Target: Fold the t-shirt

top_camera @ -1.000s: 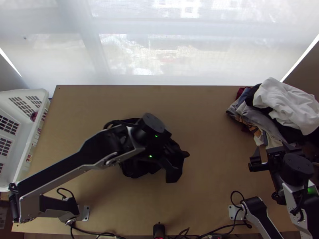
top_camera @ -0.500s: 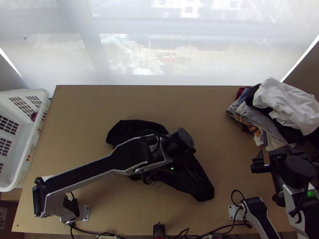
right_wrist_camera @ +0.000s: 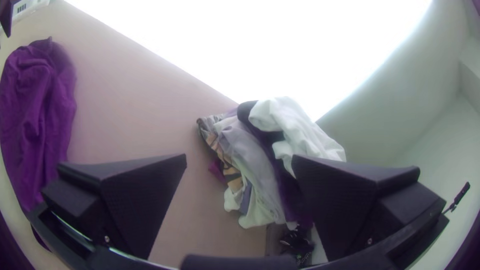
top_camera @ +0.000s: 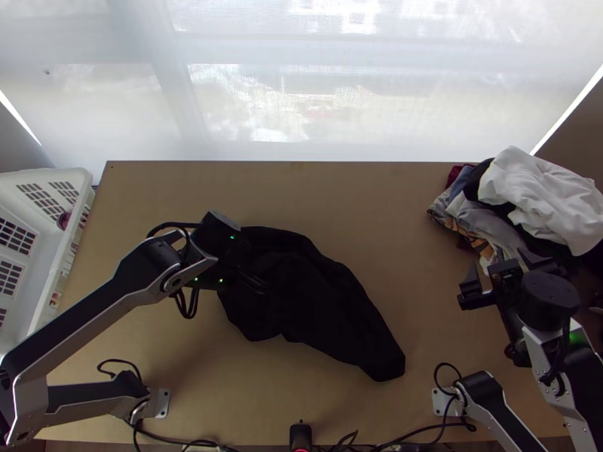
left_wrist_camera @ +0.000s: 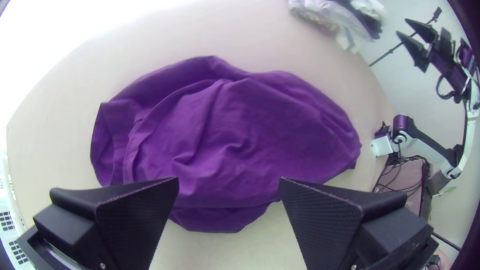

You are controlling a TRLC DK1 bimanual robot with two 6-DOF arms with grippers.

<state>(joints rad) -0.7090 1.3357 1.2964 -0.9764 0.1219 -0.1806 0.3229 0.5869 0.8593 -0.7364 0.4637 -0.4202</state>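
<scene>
Beyond the widely parted jaws of the left gripper (top_camera: pixel 243 277), the t-shirt (left_wrist_camera: pixel 240 135) lies rumpled on the bench (left_wrist_camera: pixel 55 120), one edge showing between their tips, with a clothes pile (left_wrist_camera: pixel 332 15) farther out past it, the basket (left_wrist_camera: pixel 10 235) near one jaw and the right gripper (top_camera: pixel 501 273) well beyond the other.

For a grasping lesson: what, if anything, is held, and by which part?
Nothing: the left gripper is open above the t-shirt, the right gripper open near the clothes pile.

No text, labels or numbers seem readable here.
</scene>
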